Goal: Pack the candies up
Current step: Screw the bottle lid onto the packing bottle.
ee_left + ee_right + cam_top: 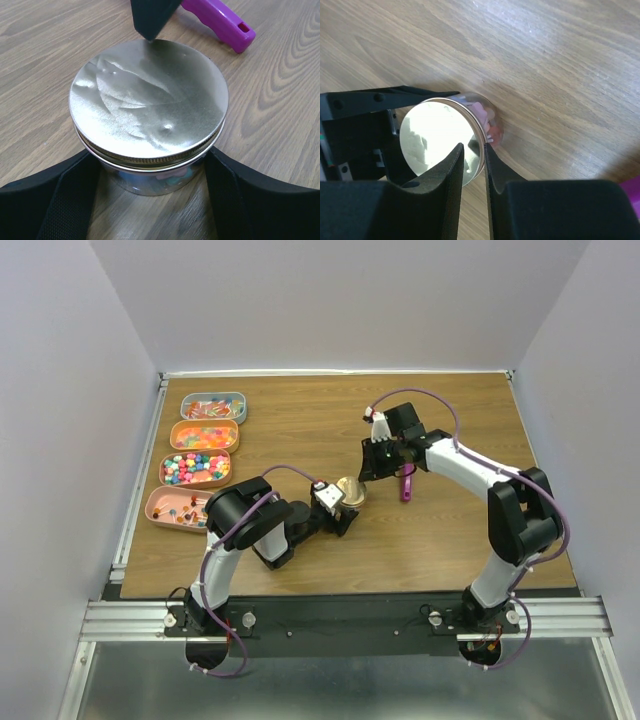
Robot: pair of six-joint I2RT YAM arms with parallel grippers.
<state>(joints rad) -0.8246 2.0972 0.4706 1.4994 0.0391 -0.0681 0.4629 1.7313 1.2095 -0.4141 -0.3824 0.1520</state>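
Note:
A low clear jar (150,182) with a flat silver lid (150,100) stands on the wooden table (450,540). Candies (172,177) show through its wall, pink and red ones (487,117) in the right wrist view. My left gripper (152,170) is shut on the jar (351,488), one finger against each side under the lid's rim. My right gripper (472,147) points down over the lid's far edge, its jaws a narrow gap apart with nothing held. Its fingertip (150,30) meets the lid's rim. More candies fill several oval trays (195,468) at the left.
A magenta scoop (407,485) lies on the wood just right of the jar, its handle (220,22) behind the lid. The trays (212,407) stand in a column along the table's left edge. White walls close in the back and sides.

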